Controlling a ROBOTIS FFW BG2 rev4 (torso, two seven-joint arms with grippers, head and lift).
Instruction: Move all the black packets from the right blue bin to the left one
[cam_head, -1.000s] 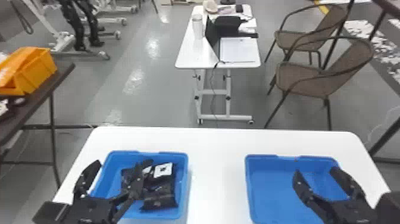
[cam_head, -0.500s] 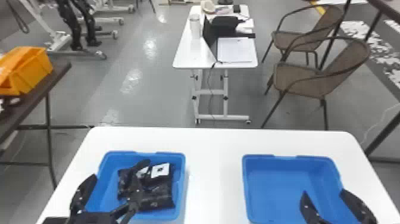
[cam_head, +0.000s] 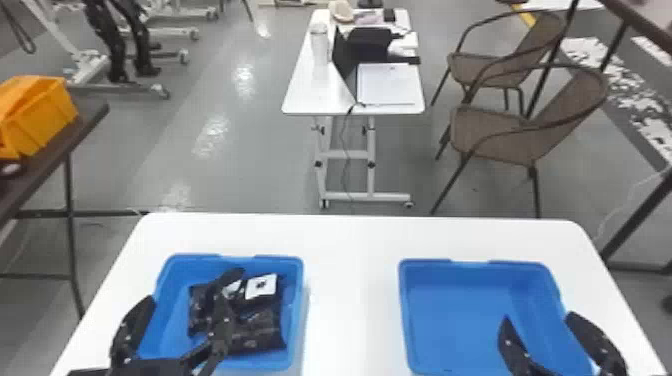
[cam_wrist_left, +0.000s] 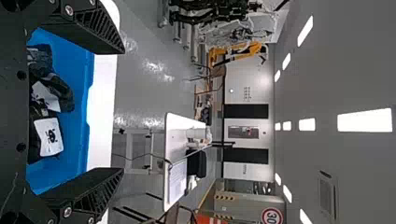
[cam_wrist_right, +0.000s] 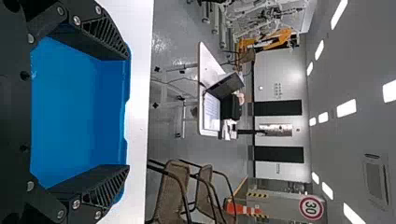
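Left end effector (cam_head: 194, 286) and right end effector (cam_head: 538, 317) wide open, gripping nothing; black packets (cam_head: 257, 327) in left blue bin (cam_head: 298, 310).
Near to far, relative to left blue bin: left end effector above its near part, right end effector well right, packets inside, brown chairs (cam_head: 500, 132) beyond, rightward.

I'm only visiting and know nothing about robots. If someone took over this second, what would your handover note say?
Left gripper: fingers open, above the left blue bin, holding nothing.
Right gripper: fingers open, above the right blue bin, holding nothing.
Black packets: a loose pile in the left bin, some with white labels.
Done: the job looks finished; the right bin's floor is bare wherever it can be seen.
Left: probably just check the parts of the right bin hidden by the gripper, then draw both arms back.
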